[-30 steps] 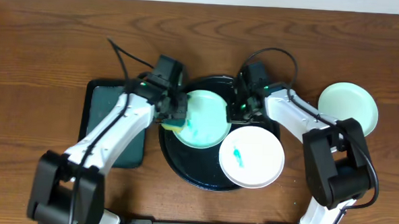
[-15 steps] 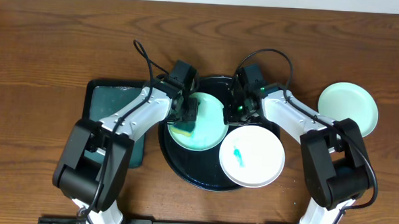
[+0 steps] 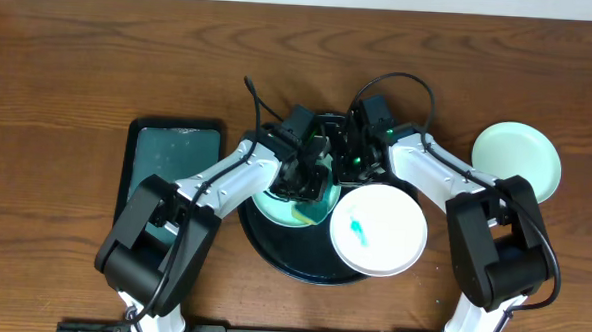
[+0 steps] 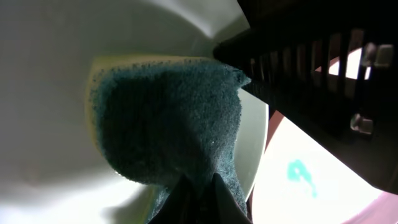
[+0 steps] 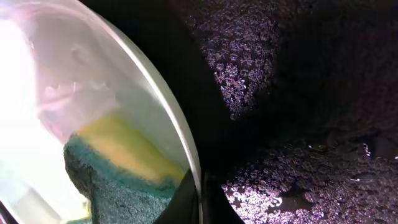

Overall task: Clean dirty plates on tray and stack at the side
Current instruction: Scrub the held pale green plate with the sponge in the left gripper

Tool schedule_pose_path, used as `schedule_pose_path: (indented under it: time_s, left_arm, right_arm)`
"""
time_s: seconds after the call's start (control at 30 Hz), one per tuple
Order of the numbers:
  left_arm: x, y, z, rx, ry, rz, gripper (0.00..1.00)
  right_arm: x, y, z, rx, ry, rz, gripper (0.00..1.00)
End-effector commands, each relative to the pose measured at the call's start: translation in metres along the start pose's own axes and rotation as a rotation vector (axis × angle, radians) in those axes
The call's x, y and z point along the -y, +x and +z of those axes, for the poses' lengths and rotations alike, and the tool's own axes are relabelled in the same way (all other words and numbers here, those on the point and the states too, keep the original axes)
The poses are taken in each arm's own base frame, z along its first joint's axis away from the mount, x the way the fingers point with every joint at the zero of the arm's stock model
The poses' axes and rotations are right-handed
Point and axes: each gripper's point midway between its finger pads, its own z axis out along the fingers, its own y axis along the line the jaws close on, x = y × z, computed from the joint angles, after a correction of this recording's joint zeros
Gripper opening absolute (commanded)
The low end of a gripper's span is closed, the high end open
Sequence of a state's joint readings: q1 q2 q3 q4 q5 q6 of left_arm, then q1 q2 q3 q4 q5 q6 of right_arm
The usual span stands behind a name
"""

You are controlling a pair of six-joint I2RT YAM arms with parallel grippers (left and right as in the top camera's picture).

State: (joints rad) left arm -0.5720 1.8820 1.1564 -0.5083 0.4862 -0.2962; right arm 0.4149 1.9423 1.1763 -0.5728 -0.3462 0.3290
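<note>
Overhead: both arms meet over the black tray [image 3: 272,247], wrists hiding the contact, so I read the grips from the wrist cams. Left wrist cam: left gripper [image 4: 199,202] is pinched tight on the sponge [image 4: 168,118], whose teal scouring face with a yellow edge lies flat on the mint plate [image 4: 50,93] just ahead of the fingers. Right wrist cam only: right gripper [image 5: 200,199] is clamped narrow on that plate's rim, which runs straight into the fingertips; the sponge shows through beyond the rim, and the wet, glossy tray floor lies on the other side. On the tray, the white plate [image 3: 383,235] sits just beside both sets of fingers, overlapping the tray's rim, with a teal smear [image 4: 300,174] at its centre. A second mint plate [image 3: 516,161] rests on the tabletop [image 3: 81,57], well beyond the right fingers. The green tray [image 3: 174,161] lies outboard of the left fingers.
</note>
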Motion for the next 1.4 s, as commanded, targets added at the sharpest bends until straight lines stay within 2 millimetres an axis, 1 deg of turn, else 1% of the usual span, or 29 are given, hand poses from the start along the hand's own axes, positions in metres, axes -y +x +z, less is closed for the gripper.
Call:
schedule_pose_path:
  time_s: [0.0, 0.07, 0.17, 0.2, 0.27, 0.33, 0.4, 0.47, 0.5, 0.6, 0.67, 0.7, 0.73, 0.8, 0.83, 0.87, 0.97, 1.07, 1.13, 1.27, 1.37]
  left_arm:
    - [-0.025, -0.01, 0.003, 0.04, -0.093, -0.04, 0.07]
    - [-0.047, -0.02, -0.004, 0.078, -0.16, -0.073, 0.07]
    - [-0.09, -0.031, -0.02, 0.135, -0.289, -0.142, 0.07]
    - [-0.107, -0.034, -0.028, 0.153, -0.344, -0.172, 0.07]
    - [-0.135, -0.035, -0.04, 0.175, -0.442, -0.215, 0.07]
    - [-0.168, -0.032, -0.058, 0.188, -0.579, -0.245, 0.08]
    - [-0.183, -0.028, -0.068, 0.184, -0.661, -0.254, 0.07]
    - [-0.19, -0.023, -0.074, 0.172, -0.719, -0.25, 0.07]
    - [-0.191, -0.021, -0.075, 0.165, -0.734, -0.247, 0.07]
    - [-0.185, -0.015, -0.072, 0.138, -0.741, -0.229, 0.07]
    - [-0.175, -0.009, -0.065, 0.108, -0.725, -0.21, 0.07]
    - [-0.164, -0.003, -0.058, 0.077, -0.688, -0.194, 0.07]
    - [-0.152, 0.001, -0.05, 0.044, -0.633, -0.167, 0.07]
    - [-0.116, 0.013, -0.029, -0.045, -0.457, -0.08, 0.07]
    - [-0.101, 0.019, -0.023, -0.073, -0.389, -0.059, 0.07]
    - [-0.081, 0.025, -0.015, -0.109, -0.299, -0.026, 0.07]
    - [-0.038, 0.037, -0.003, -0.16, -0.123, 0.011, 0.07]
    - [-0.009, 0.04, 0.003, -0.169, -0.015, 0.051, 0.07]
    - [0.002, 0.037, 0.005, -0.156, 0.027, 0.061, 0.07]
    - [0.01, 0.022, 0.005, -0.103, 0.079, 0.057, 0.07]
    - [0.004, 0.006, 0.003, -0.046, 0.079, 0.029, 0.07]
  right_arm:
    - [-0.006, 0.008, 0.002, -0.03, -0.019, -0.005, 0.01]
    - [-0.006, 0.009, 0.002, -0.035, -0.017, -0.002, 0.01]
    - [-0.006, 0.009, 0.002, -0.036, -0.017, -0.002, 0.01]
    - [-0.006, 0.009, 0.002, -0.035, -0.017, -0.002, 0.01]
    - [-0.006, 0.009, 0.002, -0.035, -0.017, -0.003, 0.01]
    - [-0.006, 0.009, 0.002, -0.036, -0.016, -0.002, 0.01]
    - [-0.006, 0.009, 0.002, -0.036, -0.017, -0.003, 0.01]
    - [-0.006, 0.009, 0.002, -0.036, -0.016, -0.003, 0.01]
    - [-0.006, 0.009, 0.002, -0.035, -0.017, -0.003, 0.01]
    - [-0.005, 0.009, 0.002, -0.034, -0.016, -0.003, 0.01]
    - [-0.005, 0.009, 0.002, -0.034, -0.016, -0.003, 0.01]
    - [-0.005, 0.009, 0.002, -0.034, -0.016, -0.003, 0.01]
    - [-0.005, 0.009, 0.002, -0.034, -0.016, -0.003, 0.01]
    - [-0.005, 0.009, 0.002, -0.034, -0.016, -0.003, 0.01]
    - [-0.005, 0.009, 0.002, -0.034, -0.016, -0.003, 0.01]
    - [-0.005, 0.009, 0.002, -0.034, -0.016, -0.003, 0.01]
    - [-0.005, 0.009, 0.002, -0.035, -0.016, -0.003, 0.01]
    - [-0.005, 0.009, 0.002, -0.035, -0.016, -0.003, 0.01]
    - [-0.005, 0.009, 0.002, -0.035, -0.016, -0.002, 0.01]
    - [-0.005, 0.01, 0.002, -0.038, -0.015, -0.001, 0.01]
    - [-0.005, 0.01, 0.002, -0.04, -0.015, -0.001, 0.01]
